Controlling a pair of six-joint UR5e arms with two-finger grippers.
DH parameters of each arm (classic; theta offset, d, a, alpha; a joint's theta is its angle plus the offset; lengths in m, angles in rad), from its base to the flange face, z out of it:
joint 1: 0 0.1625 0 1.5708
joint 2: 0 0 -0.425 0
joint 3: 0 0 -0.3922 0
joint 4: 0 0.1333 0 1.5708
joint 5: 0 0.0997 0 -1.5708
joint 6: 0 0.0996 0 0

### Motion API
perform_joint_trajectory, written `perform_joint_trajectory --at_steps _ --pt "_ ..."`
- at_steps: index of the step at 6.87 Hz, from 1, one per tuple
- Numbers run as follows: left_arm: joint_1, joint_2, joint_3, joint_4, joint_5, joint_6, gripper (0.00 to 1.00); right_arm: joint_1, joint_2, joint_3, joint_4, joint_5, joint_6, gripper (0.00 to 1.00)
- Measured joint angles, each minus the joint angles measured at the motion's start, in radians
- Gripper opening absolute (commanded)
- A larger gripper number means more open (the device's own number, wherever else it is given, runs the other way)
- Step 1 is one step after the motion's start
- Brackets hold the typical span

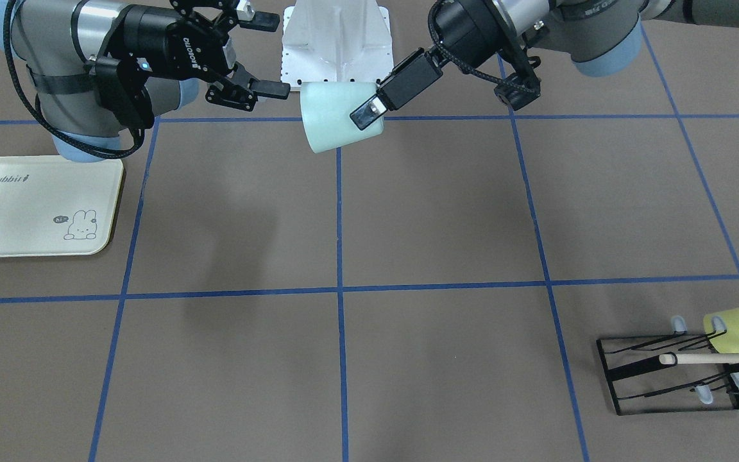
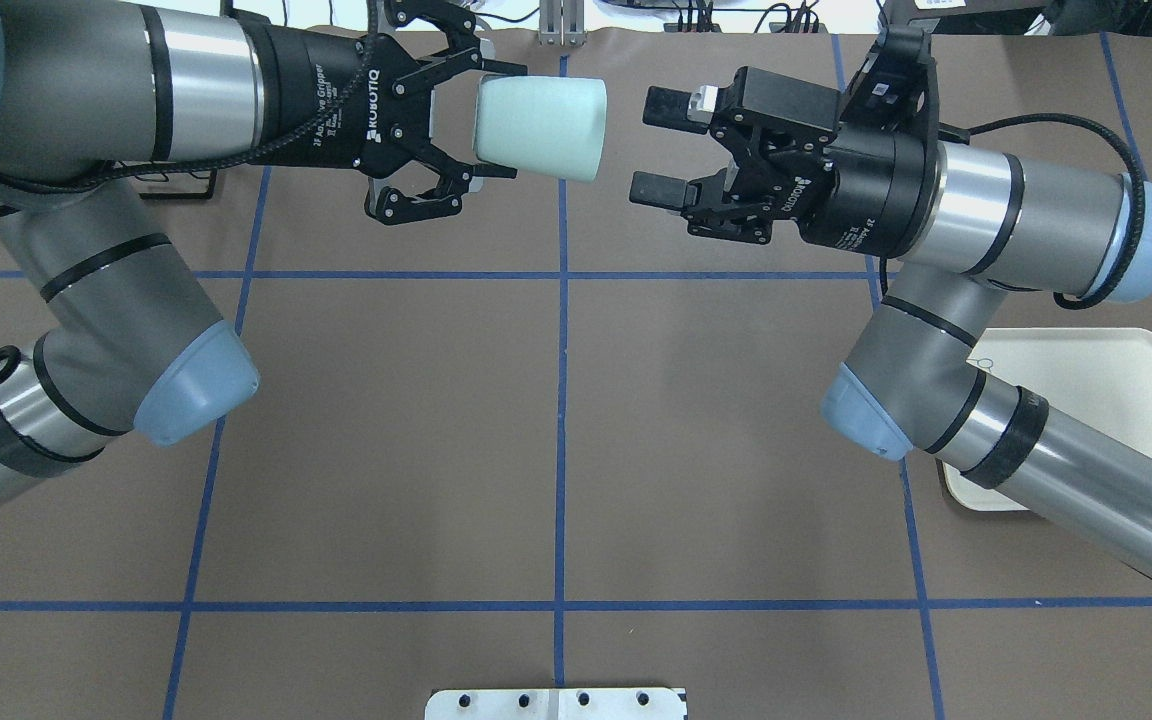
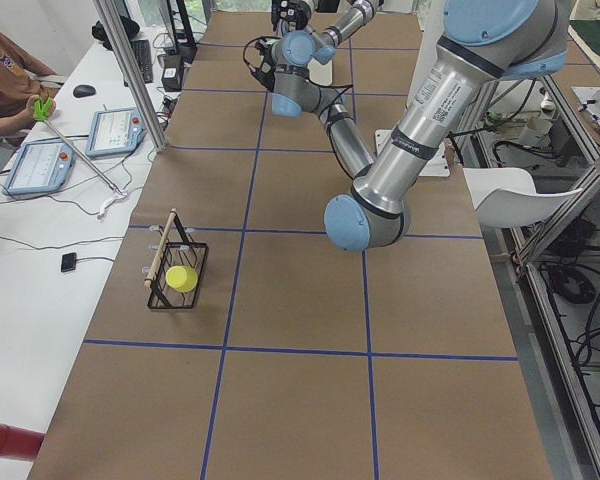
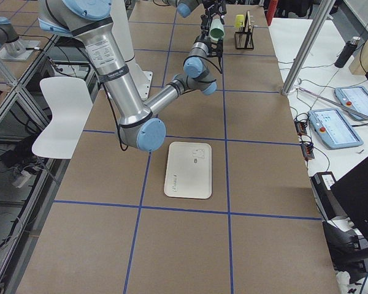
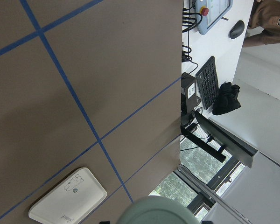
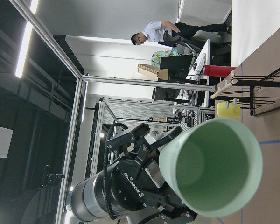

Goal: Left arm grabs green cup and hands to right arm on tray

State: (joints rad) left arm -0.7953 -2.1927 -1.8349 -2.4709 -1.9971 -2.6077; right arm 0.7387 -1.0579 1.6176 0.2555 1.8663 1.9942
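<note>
Tabletop [image 1: 440,212], brown with blue tape grid [image 1: 339,224] and tray [image 1: 23,212]; white desk [image 3: 40,340] alongside

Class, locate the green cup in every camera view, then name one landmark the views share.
Front-facing: green cup top centre, tilted.
Overhead: top centre, just left of midline.
Exterior left: too small to tell.
Exterior right: top, right of centre.
Left wrist: bottom edge, partly cut off.
Right wrist: lower right, mouth facing camera.
Shared landmark: the cream tray.

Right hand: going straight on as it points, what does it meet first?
Most likely the green cup, its mouth toward the open right hand, held by the left hand. A gap separates them; height looks aligned, though that is not certain.
</note>
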Motion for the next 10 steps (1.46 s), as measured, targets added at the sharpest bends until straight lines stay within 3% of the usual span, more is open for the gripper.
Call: perform_joint_trajectory --at_steps 10 --pt "0.066 -0.002 -0.009 -0.009 -0.005 -0.023 0.22 -0.002 -0.006 -0.001 -0.001 -0.018 -0.001 0.98"
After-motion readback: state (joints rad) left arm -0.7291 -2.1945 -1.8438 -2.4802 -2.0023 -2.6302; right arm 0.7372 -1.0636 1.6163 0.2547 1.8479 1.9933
